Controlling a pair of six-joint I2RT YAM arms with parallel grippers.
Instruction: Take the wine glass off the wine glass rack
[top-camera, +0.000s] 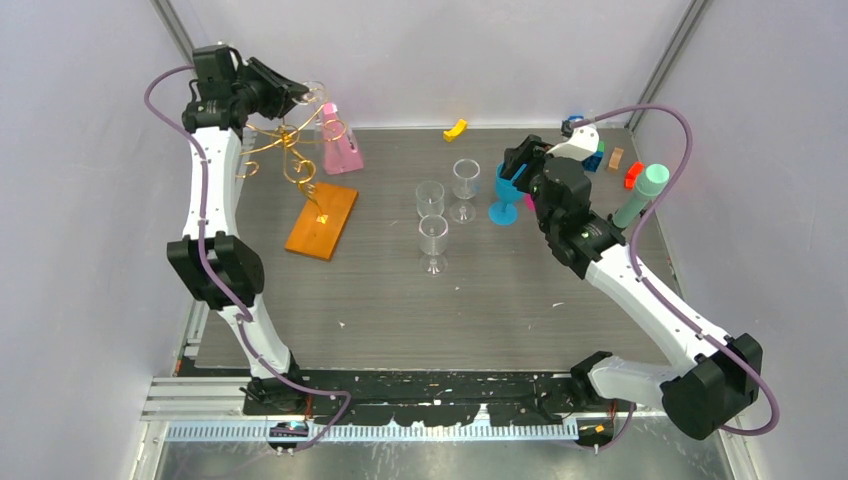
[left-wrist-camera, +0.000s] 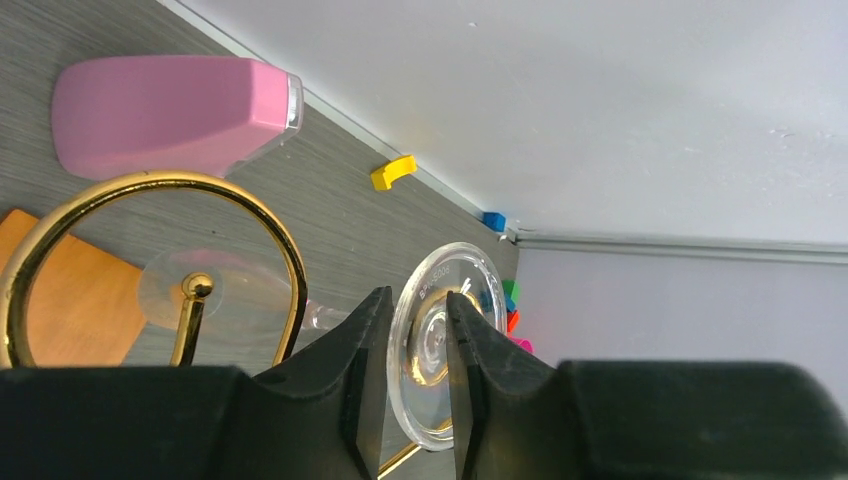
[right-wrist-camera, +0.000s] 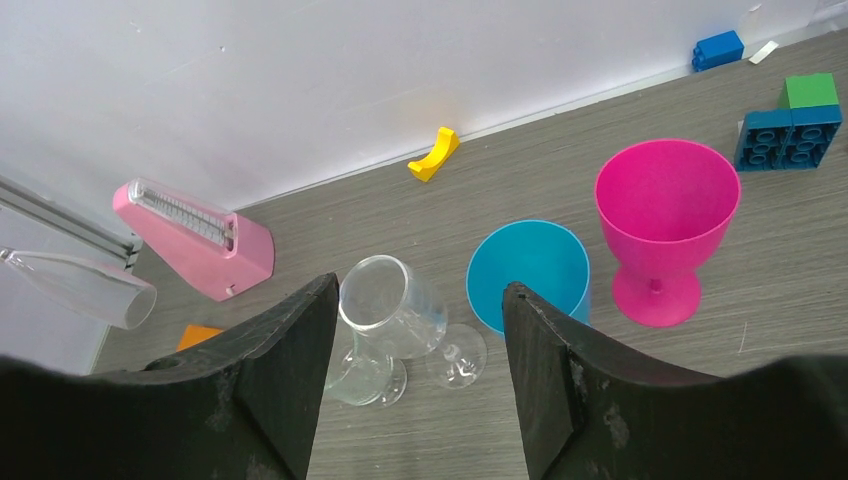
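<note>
Clear wine glass (left-wrist-camera: 322, 316), light, brittle, slick: left gripper's (left-wrist-camera: 417, 300) jaws stand narrow round its foot (left-wrist-camera: 478, 290), grip unclear; right gripper (right-wrist-camera: 420, 288) gapes, empty.

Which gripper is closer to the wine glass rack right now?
Left. The left gripper is at the wine glass rack, straddling a clear wine glass; the right gripper is far off across the table, by the blue goblet.

- Gold wire loops of the wine glass rack (top-camera: 303, 178) crowd the left end effector (left-wrist-camera: 418, 310), and a pink metronome (top-camera: 340, 148) stands just beside them.
- Three clear glasses (top-camera: 432, 235) stand mid-table.
- The near table (top-camera: 400, 300) lies open.
</note>
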